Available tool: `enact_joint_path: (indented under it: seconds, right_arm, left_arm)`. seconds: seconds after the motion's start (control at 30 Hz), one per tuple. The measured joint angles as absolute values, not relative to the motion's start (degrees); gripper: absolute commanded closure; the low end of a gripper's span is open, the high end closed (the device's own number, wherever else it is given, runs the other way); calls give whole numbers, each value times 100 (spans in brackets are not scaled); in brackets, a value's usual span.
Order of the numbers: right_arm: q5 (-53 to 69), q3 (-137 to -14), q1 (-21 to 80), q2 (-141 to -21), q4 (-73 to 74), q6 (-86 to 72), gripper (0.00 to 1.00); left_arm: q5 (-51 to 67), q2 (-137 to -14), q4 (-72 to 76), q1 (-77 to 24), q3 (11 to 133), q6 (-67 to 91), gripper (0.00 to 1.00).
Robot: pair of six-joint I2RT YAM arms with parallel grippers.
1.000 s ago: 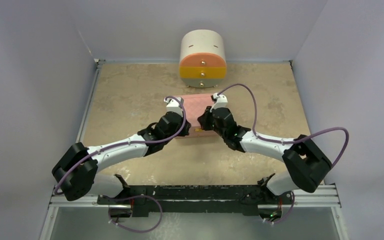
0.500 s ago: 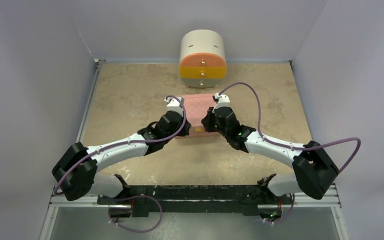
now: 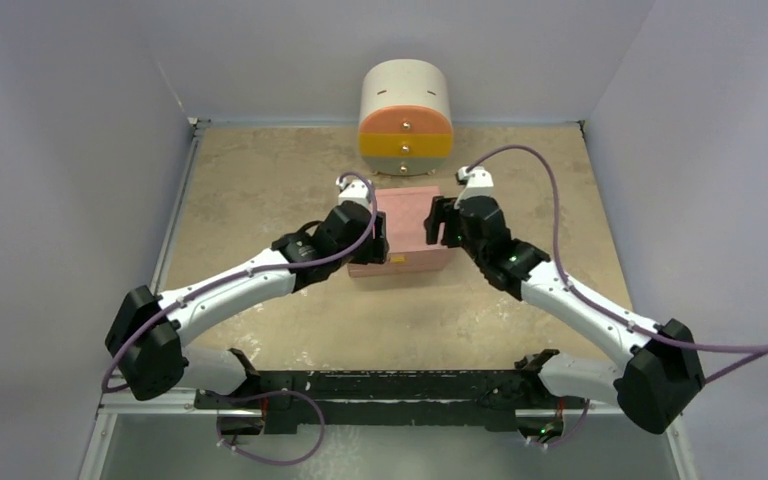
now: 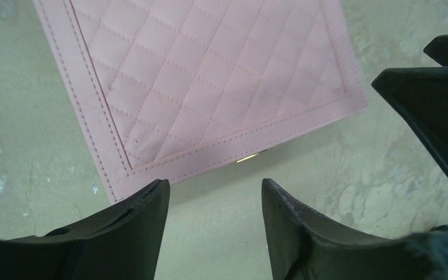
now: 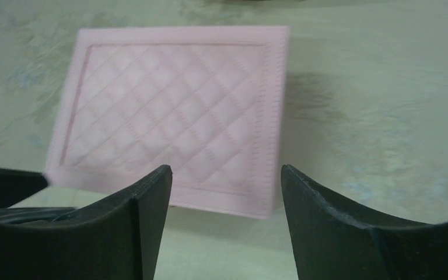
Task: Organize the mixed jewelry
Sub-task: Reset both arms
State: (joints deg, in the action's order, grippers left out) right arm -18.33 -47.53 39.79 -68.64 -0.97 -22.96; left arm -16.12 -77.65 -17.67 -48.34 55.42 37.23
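Top external: flanking the closed pink box [image 3: 405,215] with left gripper [image 3: 379,238] and right gripper [image 3: 437,222], fingers [image 5: 140,227] spread, backing away from it.

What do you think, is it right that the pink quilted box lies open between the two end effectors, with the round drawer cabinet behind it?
The pink quilted box is closed, not open: the left wrist view shows its lid flat down, gold clasp at its edge. It does lie between the left end effector and right end effector, with the round drawer cabinet behind it.
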Motion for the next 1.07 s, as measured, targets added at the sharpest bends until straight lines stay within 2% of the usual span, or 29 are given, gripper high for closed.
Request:
enact_joint_path:
  seconds: [0.1, 0.23, 0.37, 0.53, 0.83, 1.07]
  right_arm:
    - [-1667, -4755, 3275, -6593, 161, -2204, 14]
    - [-1339, -4818, 2311, -6475, 609, -2182, 2]
    - [-1059, -4864, 1619, -6445, 1144, -2303, 1]
    - [-1074, -4847, 1494, -5937, 1712, -2683, 1]
    - [-1039, -4674, 1498, -4110, 2440, -2816, 1]
    - [-311, -4219, 1500, -2150, 2521, -2460, 1]
  left_arm:
    - [-1756, -7699, -2067, -4768, 5979, 3616, 29]
    - [-1789, -7544, -2460, -4355, 6453, 3411, 23]
    - [-1398, -7419, -2676, -3260, 6617, 3216, 20]
    - [-1173, -7072, -2954, -2043, 6399, 3055, 19]
    - [-906, -4786, -2945, -2001, 5275, 2781, 17]
    - [-526, -3251, -2786, -2001, 4646, 2735, 15]
